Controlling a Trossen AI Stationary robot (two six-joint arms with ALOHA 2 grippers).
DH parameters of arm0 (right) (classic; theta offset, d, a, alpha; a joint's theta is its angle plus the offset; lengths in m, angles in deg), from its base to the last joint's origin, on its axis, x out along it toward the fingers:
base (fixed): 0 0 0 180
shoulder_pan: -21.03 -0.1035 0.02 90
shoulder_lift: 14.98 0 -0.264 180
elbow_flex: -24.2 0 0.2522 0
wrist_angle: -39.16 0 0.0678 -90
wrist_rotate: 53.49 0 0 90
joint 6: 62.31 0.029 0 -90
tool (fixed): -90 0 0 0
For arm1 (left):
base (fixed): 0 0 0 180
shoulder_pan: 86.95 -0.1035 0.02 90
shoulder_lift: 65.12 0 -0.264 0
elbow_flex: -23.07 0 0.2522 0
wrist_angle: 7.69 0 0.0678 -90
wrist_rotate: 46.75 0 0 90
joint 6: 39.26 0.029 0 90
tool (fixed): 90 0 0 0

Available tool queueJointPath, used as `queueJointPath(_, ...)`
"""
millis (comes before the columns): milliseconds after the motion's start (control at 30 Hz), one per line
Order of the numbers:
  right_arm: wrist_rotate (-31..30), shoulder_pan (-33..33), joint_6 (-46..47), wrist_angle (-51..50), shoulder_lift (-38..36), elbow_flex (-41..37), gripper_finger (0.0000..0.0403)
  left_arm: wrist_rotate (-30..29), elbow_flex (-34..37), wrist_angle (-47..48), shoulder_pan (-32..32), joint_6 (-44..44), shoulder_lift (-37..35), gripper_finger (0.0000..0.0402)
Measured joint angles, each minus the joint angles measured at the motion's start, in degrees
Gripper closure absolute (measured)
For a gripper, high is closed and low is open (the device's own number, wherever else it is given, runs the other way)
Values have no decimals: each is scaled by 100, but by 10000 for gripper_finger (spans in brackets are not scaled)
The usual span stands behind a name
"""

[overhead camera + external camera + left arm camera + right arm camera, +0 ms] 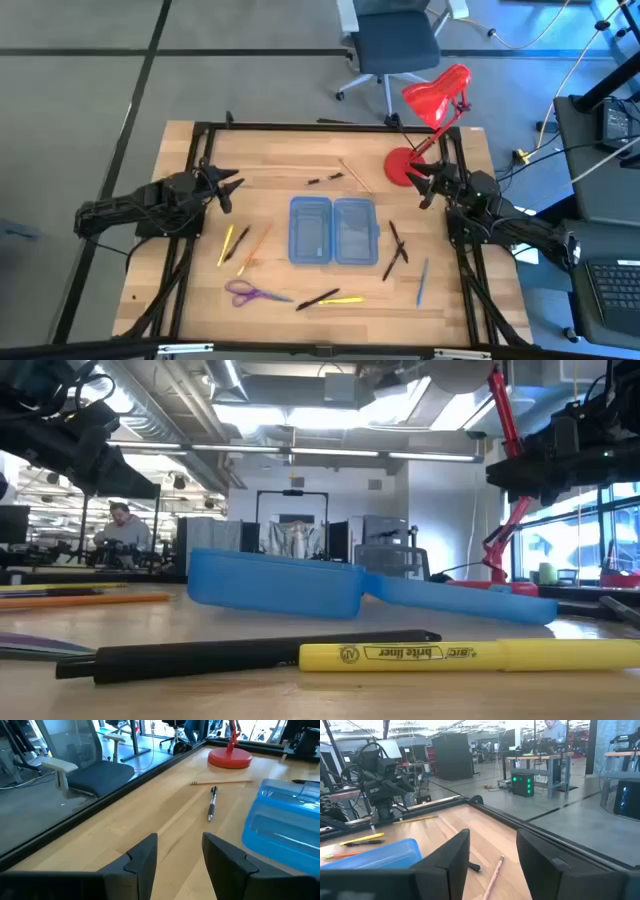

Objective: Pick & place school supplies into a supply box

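The supply box [333,231], translucent blue, lies open with both halves flat at the table's middle. School supplies lie scattered around it. A black pen [325,179] and a wooden pencil [355,175] are beyond it. Yellow and orange pencils [240,245] are to its left. Purple scissors [245,293], a black pen and a yellow highlighter [342,299] are in front. Black pens [397,243] and a blue pen [422,281] are to its right. My left gripper [232,187] hovers open at the far left and my right gripper [425,185] hovers open at the far right. Neither holds anything.
A red desk lamp [430,120] stands with its round base at the table's far right corner, close to my right gripper. A black frame rail [320,126] runs along the table's far edge. An office chair [390,45] stands on the floor beyond.
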Motion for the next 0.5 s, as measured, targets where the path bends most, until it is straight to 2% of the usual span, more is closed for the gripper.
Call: queueJointPath(500,0,0,0,0,0,0,236,0,0,-2,2,0,0,250)
